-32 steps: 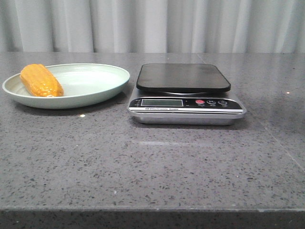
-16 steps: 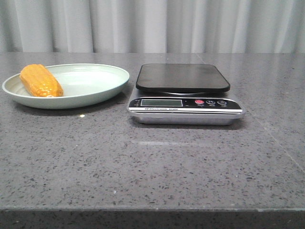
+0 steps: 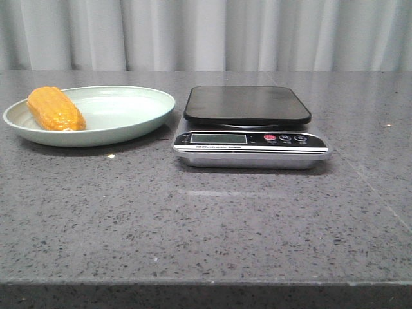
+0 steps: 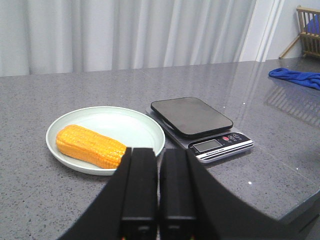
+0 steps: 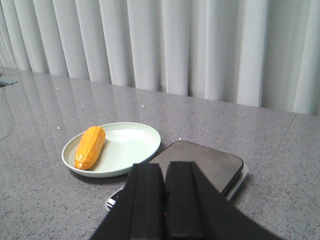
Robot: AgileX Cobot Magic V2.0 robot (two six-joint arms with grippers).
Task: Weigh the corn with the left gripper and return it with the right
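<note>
Both claws clenched empty: left claw [image 4: 159, 192] and right claw [image 5: 165, 200], fingers pressed together, raised over the grey surface [image 3: 206, 225]. Farther back, scale [image 3: 250, 127] at centre. At 9 o'clock of it, corn [image 3: 55, 109] lying in pale green plate [image 3: 129, 116], left part.

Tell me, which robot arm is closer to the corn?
Left. The left gripper sits just short of the corn on its plate; the right gripper hangs back in front of the scale.
</note>
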